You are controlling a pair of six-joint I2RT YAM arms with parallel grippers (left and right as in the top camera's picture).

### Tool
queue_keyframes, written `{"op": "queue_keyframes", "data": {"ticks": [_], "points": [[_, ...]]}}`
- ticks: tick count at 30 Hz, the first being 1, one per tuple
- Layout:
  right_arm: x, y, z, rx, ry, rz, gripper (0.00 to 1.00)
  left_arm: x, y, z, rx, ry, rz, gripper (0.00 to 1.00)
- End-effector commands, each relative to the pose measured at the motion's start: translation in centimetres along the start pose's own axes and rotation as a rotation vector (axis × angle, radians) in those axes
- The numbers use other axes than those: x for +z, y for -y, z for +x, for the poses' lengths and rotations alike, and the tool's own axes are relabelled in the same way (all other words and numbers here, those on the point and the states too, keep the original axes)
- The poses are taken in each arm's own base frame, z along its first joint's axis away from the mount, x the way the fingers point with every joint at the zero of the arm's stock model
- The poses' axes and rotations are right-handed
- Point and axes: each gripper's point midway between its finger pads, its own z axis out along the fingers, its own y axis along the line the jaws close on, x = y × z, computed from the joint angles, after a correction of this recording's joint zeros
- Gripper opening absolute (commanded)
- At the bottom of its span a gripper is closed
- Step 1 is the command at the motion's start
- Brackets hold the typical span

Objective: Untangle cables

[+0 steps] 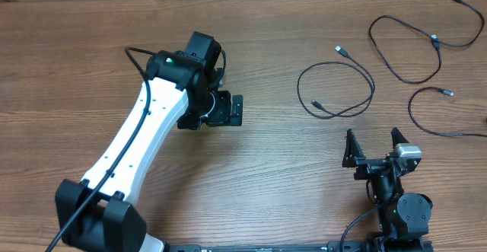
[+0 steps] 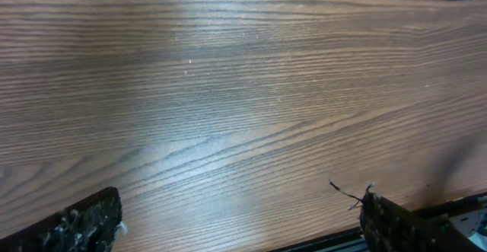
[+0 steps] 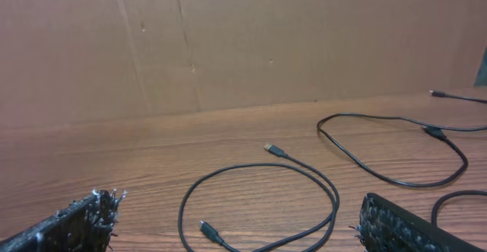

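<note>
Left gripper [image 2: 240, 233]: we find its fingers [image 2: 84, 221] spread wide apart, with only bare table [image 2: 228, 92] between and ahead of them. They grip nothing.

Right gripper [image 3: 240, 229]: we find its fingers [image 3: 411, 225] likewise spread wide, well above the wood. Nothing is pinched or touched.

Coiled cable [image 3: 335, 197]: we note it lies flat in a single loop straight ahead of the right fingers, near them but apart. One plug end sits inside the loop on the near side. The other, silver-tipped, points away past the loop's far edge.

Long cable [image 1: 371, 33]: it lies beyond the coiled one and toward the right finger's side, in a wide open bend well ahead of the fingertips. We see it apart from the other two.

Short cable [image 1: 411, 109]: it curves just outside the right finger, ahead and to that side. It is separate from the others.

Position relative to the left fingers: all three cords lie well off to their side. We see only a dark sliver at the far corner of the left wrist view.

Backdrop: a cardboard wall [image 3: 228, 46] stands past the table edge ahead of the right fingers.
</note>
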Motion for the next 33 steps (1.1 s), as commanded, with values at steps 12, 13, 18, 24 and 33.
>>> {"op": "queue_keyframes", "data": {"ticks": [12, 13, 18, 24, 33], "points": [[0.0, 0.0, 0.4, -0.004, 0.000, -0.003, 1.00, -13.5, -6.0, 0.4, -0.155, 0.448, 0.058, 0.99], [0.0, 0.0, 0.4, -0.004, 0.000, -0.003, 1.00, -14.4, -5.9, 0.9, -0.148, 0.479, 0.063, 0.99], [0.0, 0.0, 0.4, -0.005, 0.001, -0.003, 1.00, -18.7, -4.9, 4.0, -0.101, 0.645, 0.098, 1.00], [0.0, 0.0, 0.4, -0.004, 0.001, -0.003, 1.00, -23.6, -3.9, 9.3, -0.037, 0.863, 0.143, 1.00], [0.0, 0.0, 0.3, -0.005, 0.001, -0.003, 1.00, -28.1, -3.3, 18.6, 0.057, 1.167, 0.207, 0.99]]}}
